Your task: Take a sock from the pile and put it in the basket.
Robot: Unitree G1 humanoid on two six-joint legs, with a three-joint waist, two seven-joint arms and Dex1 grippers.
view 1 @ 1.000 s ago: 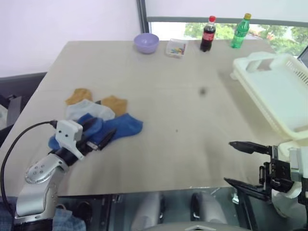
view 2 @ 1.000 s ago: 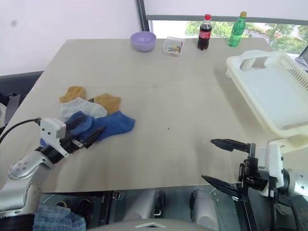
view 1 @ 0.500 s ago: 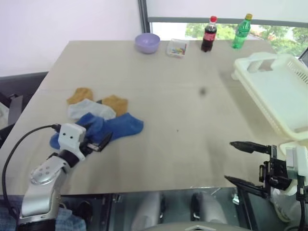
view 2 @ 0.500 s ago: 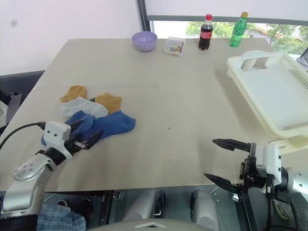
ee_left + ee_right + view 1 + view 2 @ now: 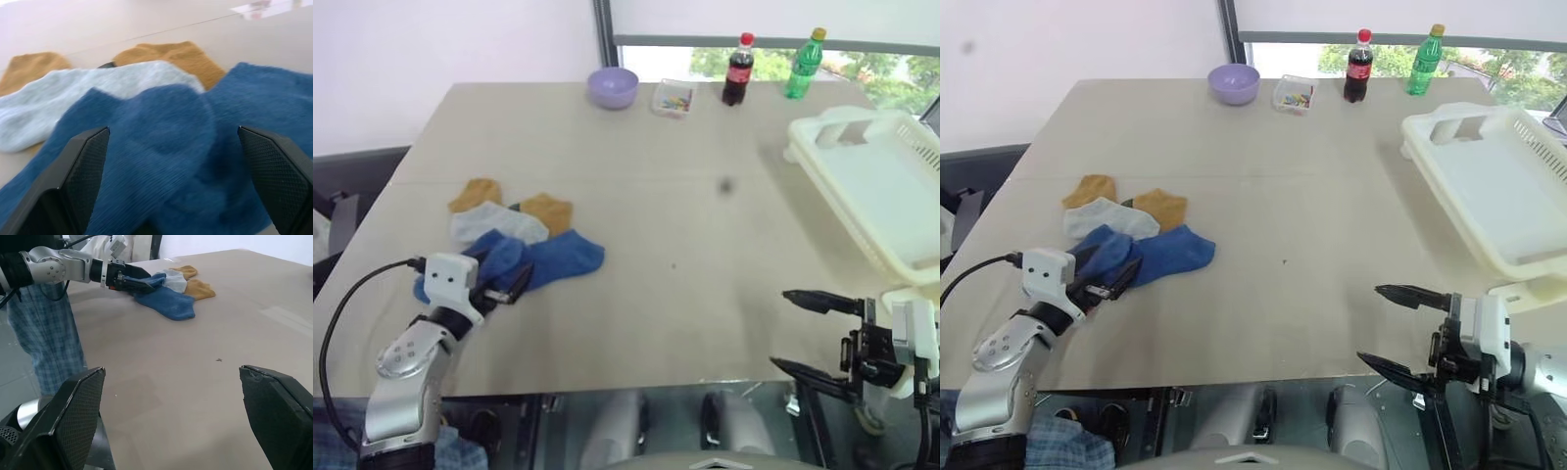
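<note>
My left gripper [image 5: 506, 284] is at the near-left part of the table [image 5: 705, 235], with both black fingers spread wide. They straddle the near end of the sock [image 5: 499, 257], a royal-blue ankle sock lying flat in the pile [image 5: 514, 240]. In the left wrist view the blue fabric sits between the two fingers [image 5: 83, 171], which stand apart on either side of it; nothing is clamped. I cannot tell whether the fingertips touch the fabric.

The pile lies on the left half of the table. A second royal-blue sock [image 5: 566, 258] sits just to the right of the first and overlaps it. A light grey sock [image 5: 494, 223] lies just beyond the blue ones, and two mustard-orange socks [image 5: 548, 210] lie at the far side of the pile.

My right gripper [image 5: 806, 334] hangs at the near-right edge of the table, fingers fully apart and empty, pointing left.

The basket [image 5: 862, 186], cream-white, sits at the right edge of the table, well apart from the pile.
</note>
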